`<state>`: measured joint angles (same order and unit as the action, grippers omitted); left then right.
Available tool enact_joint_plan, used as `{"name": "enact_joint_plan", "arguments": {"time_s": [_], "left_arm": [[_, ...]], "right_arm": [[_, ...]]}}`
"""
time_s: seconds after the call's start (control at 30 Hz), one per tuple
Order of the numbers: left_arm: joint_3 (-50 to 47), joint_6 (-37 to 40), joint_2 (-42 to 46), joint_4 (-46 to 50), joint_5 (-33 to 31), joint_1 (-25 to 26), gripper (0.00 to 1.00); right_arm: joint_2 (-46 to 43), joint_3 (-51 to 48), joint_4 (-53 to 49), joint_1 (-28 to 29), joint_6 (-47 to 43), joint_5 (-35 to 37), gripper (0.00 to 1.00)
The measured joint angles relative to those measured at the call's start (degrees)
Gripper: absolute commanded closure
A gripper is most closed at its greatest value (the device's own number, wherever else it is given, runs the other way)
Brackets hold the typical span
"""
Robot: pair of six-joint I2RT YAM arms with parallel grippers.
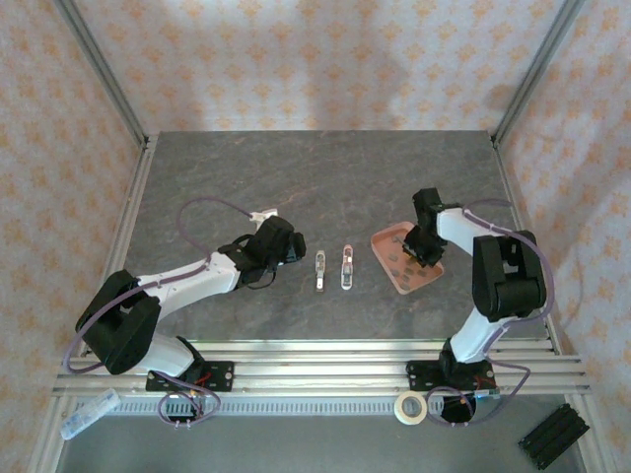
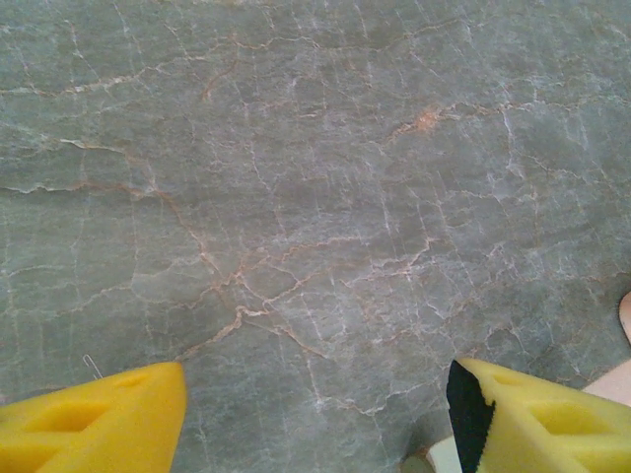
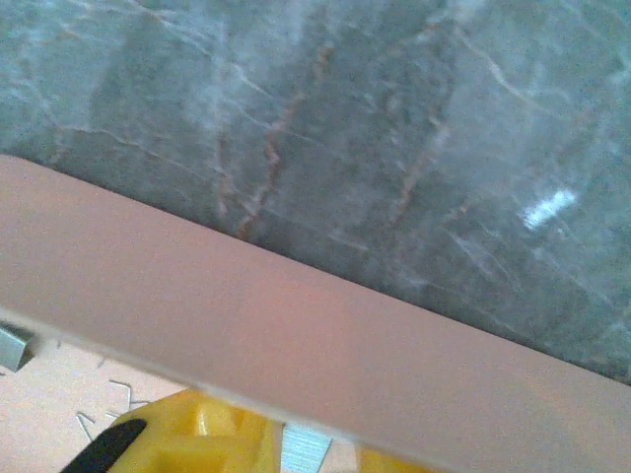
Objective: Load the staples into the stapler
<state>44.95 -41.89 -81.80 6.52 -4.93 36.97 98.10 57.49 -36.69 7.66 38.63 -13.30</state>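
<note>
Two mini staplers lie side by side mid-table, a silver one (image 1: 319, 271) and a pink-tipped one (image 1: 347, 266). The staples (image 1: 402, 262) lie as small grey-brown strips in the salmon-pink tray (image 1: 385, 241) to their right. My right gripper (image 1: 424, 248) reaches down into the tray. In the right wrist view its yellow fingers (image 3: 197, 439) sit behind the tray rim (image 3: 296, 315), closing around one grey strip of staples (image 3: 304, 451). Another strip (image 3: 12, 347) and loose staples lie beside it. My left gripper (image 1: 284, 246) hovers left of the staplers, open (image 2: 317, 384) over bare marble.
A tape roll (image 1: 411, 406), a black block (image 1: 552, 437) and a clear plastic piece (image 1: 89, 414) lie off the table in front. Metal rails border the marble top (image 1: 315, 177). A pale pink shape (image 2: 616, 379) shows at the left wrist view's right edge.
</note>
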Motion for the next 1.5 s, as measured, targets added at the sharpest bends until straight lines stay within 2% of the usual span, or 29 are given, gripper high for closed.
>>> {"name": "enact_joint_plan", "arguments": {"time_s": [0.43, 0.67, 0.93, 1.1, 1.5], "left_arm": [[0.0, 0.0, 0.6, 0.0, -0.3, -0.4, 0.29], [0.0, 0.0, 1.5, 0.1, -0.4, -0.4, 0.29], [-1.0, 1.7, 7.0, 0.5, -1.6, -0.4, 0.29], [-4.6, 3.3, 10.6, -0.1, -2.6, -0.4, 0.29], [-13.9, 7.5, 14.9, -7.3, -0.7, -0.4, 0.29]], "right_arm": [[1.7, 3.1, -1.7, 0.0, -7.0, 0.2, 0.81], [-3.8, 3.3, -4.5, 2.3, -10.5, 1.3, 0.81], [-16.3, 2.4, -4.4, 10.3, -11.7, 2.3, 0.80], [-24.1, -3.5, -0.3, 16.9, -10.8, 3.6, 0.80], [-28.3, -11.3, 7.9, 29.9, -8.6, 9.8, 0.80]]}}
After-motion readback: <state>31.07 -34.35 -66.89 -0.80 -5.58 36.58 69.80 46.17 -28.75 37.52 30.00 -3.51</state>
